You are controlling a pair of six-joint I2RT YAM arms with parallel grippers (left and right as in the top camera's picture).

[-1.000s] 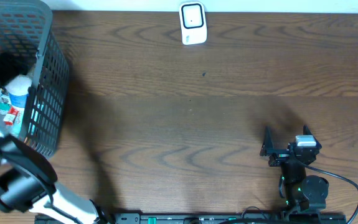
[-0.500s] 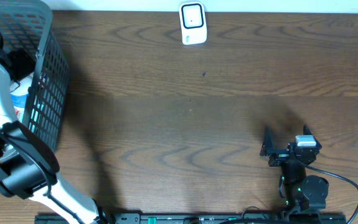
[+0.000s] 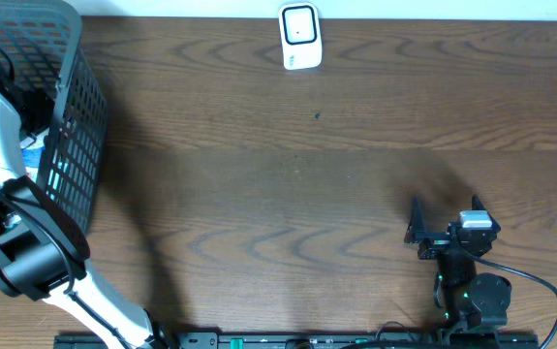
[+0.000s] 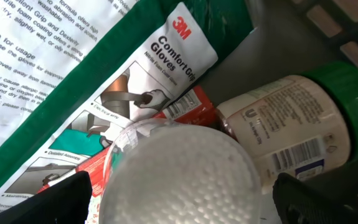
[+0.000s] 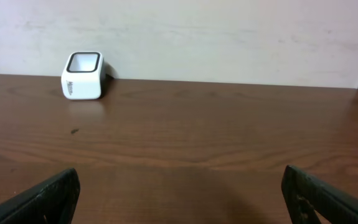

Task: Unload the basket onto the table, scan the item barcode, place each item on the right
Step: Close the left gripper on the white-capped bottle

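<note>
reaching into the basket [image 3: 77, 145], left pincer [image 4: 185, 202] released above a white lid [image 4: 182, 165]; right pincer [image 5: 180, 196] released, level

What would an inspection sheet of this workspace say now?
Surface: brown wooden table.
Job's things: white scanner at the far edge; black mesh basket holding a green-capped bottle with barcode showing, a glove pack, a red box, a white round tub.
Clutter: nothing seen.
End effectors: left end effector open above the tub; right end effector open, empty.
Cables: black cable by the right arm's base.
Surroundings: pale wall.
</note>
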